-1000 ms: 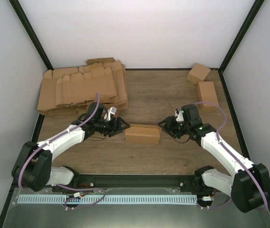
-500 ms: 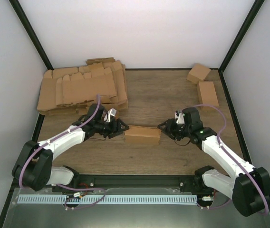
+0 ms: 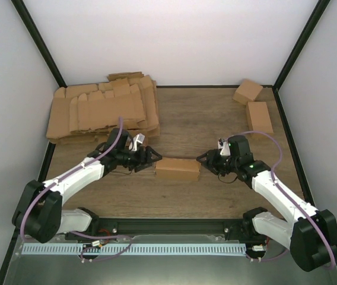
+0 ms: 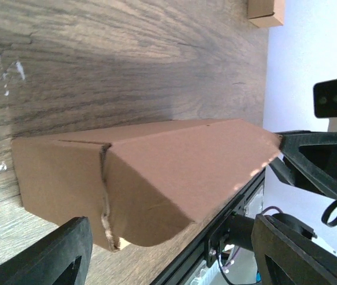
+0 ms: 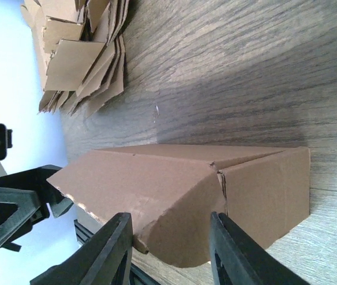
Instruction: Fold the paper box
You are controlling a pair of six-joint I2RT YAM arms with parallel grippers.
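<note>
The paper box (image 3: 178,168) seems light and easily dented. It lies between the left end effector (image 3: 152,156) and right end effector (image 3: 203,159), the left wide open, the right partly open, both empty. I would hold its short ends.

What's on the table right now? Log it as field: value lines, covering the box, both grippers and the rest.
paper box: folded up, oblong, lying between the two arms
left gripper: open, at the box's left end
right gripper: open, at the box's right end
pile of flat blanks: far left
corner small box: far right
nearer small box: just in front of it
table: wood grain
</note>
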